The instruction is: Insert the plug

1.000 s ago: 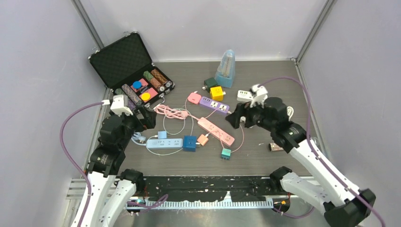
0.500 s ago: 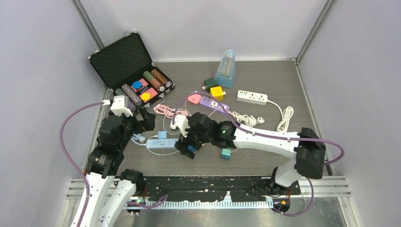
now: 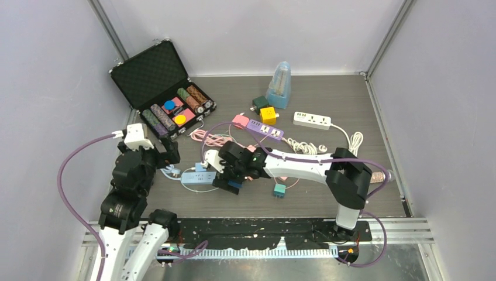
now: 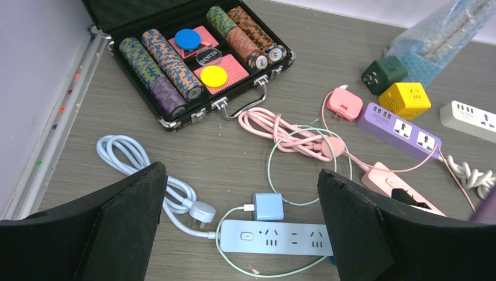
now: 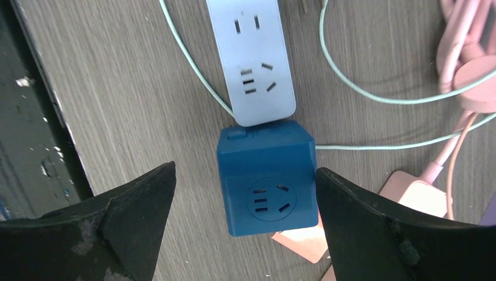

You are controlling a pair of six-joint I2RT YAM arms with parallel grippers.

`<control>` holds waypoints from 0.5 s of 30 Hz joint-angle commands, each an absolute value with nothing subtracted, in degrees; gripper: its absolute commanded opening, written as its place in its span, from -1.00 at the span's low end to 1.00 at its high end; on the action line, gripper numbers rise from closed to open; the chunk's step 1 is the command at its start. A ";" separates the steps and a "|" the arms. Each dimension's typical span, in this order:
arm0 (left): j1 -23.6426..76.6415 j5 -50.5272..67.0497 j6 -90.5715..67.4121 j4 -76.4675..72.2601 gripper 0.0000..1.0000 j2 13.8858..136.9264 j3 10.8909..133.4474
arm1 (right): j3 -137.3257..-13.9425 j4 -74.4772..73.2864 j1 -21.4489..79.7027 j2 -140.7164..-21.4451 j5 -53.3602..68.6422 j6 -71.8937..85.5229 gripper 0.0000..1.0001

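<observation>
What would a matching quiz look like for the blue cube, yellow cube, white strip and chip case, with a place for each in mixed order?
Things:
1. blue cube
2. yellow cube
3. white strip
4. chip case

Places:
A. far left corner, lid open
B. beside the green cube
C. against the end of the light blue strip
D. farthest right of the four

Pairs: 1-C, 2-B, 3-D, 4-A
</observation>
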State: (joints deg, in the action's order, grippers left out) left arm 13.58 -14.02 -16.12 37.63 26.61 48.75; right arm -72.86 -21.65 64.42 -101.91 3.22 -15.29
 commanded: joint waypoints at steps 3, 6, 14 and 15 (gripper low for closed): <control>13.54 -16.40 -16.22 39.40 0.99 26.15 50.51 | -76.71 -25.04 61.62 -104.52 5.98 -17.71 0.76; 13.54 -16.27 -16.67 40.01 0.99 26.02 50.96 | -76.56 -25.27 61.36 -105.50 6.00 -18.30 0.71; 13.54 -14.06 -18.25 40.96 0.99 25.67 51.91 | -77.37 -26.51 61.26 -107.43 5.37 -18.21 0.18; 13.54 -13.60 -18.47 41.03 0.99 25.64 52.02 | -77.27 -26.31 61.22 -107.06 5.41 -17.98 0.10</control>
State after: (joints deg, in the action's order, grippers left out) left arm 13.58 -15.18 -17.21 41.06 26.09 49.69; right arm -75.05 -25.61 61.08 -107.42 5.17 -17.87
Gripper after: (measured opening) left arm 0.994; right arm 0.653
